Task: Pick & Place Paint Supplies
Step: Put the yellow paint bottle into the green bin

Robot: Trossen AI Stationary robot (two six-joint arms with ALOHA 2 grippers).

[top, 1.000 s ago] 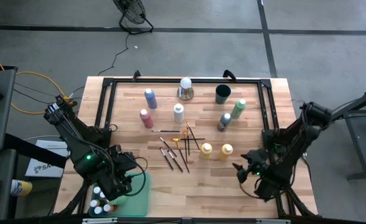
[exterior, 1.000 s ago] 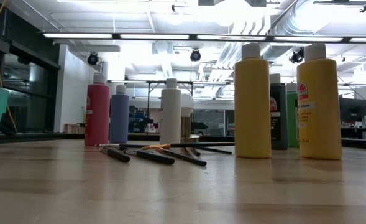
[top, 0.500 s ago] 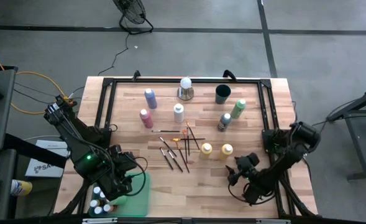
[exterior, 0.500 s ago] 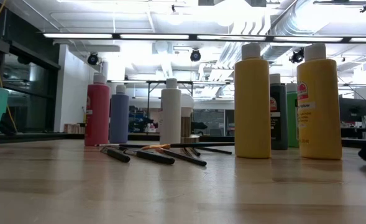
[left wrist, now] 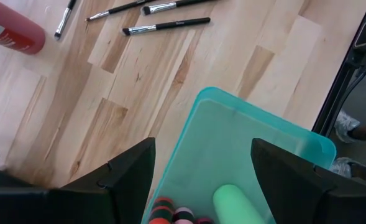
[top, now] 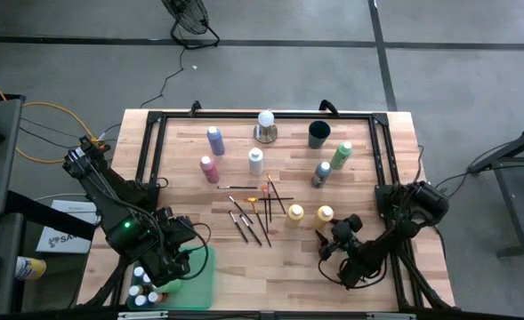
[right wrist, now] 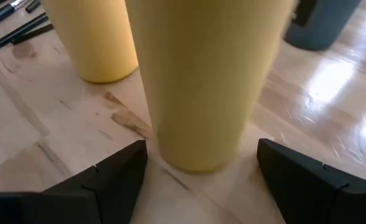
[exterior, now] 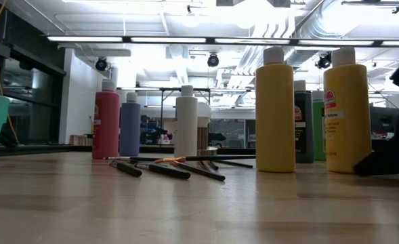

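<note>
Since a second ago the right gripper (top: pixel 331 238) has come down and moved closer to the nearer yellow bottle (top: pixel 324 214); the left arm has not moved.

From above, the left gripper (top: pixel 159 267) hangs over the teal bin (top: pixel 199 280) at the near left corner, where a few capped bottles already lie. That is the part done. Left on the table: both yellow bottles, the second (top: pixel 294 214) just to the left, the pink bottle (top: pixel 209 169), blue-purple bottle (top: pixel 215 140), white bottle (top: pixel 256 161), green bottle (top: pixel 342 155), a dark bottle (top: pixel 320 174) and the scattered brushes (top: pixel 251 216). By that count, most of the work remains.

At table height, the right gripper shows only as a dark mass (exterior: pixel 389 157) low beside the right yellow bottle, cut off by the frame edge; the bin is a sliver at far left.

Left wrist: its fingers (left wrist: pixel 127 171) stand wide apart over the bin, holding nothing. A pale green bottle (left wrist: pixel 232 204) and striped caps lie inside, half cut off.

Right wrist: its fingers (right wrist: pixel 117 168) are spread wide, one on each side of the yellow bottle's base, not visibly touching it. The bottle fills the frame, its cap out of sight.
</note>
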